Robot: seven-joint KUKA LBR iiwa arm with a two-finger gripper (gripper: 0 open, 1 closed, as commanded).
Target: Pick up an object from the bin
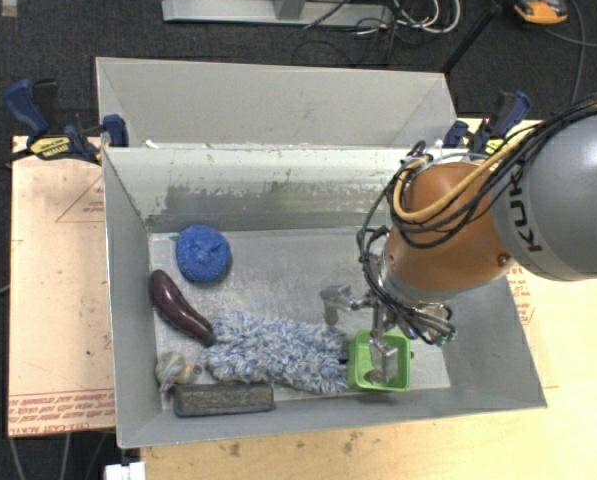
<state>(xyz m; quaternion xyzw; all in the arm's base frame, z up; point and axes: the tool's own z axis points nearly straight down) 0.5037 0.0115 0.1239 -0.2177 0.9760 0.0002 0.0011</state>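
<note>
Quick headcount for the bin (pixel 128 268): six things, one of each. One blue scrubby ball (pixel 203 255) at 10 o'clock, one purple eggplant (pixel 178 308) at 9, one blue-white woolly cloth (pixel 278 356) at 6, one green square piece (pixel 359 366) at 5, plus one dark grey bar (pixel 223 400) and one small greyish lump (pixel 175 370) at 7.

My arm (pixel 568 208) is cut off by the right edge. Orange wrist cover (pixel 448 233) hides the bin (pixel 128 268) floor under it. My gripper (pixel 383 363) covers the middle of a green thing (pixel 360 373) by the front wall; can't tell its kind. Can't tell whether the blue-white knitted cloth (pixel 268 353) overlaps it. Grey-brown lump (pixel 175 368) front left: too small to name.
</note>
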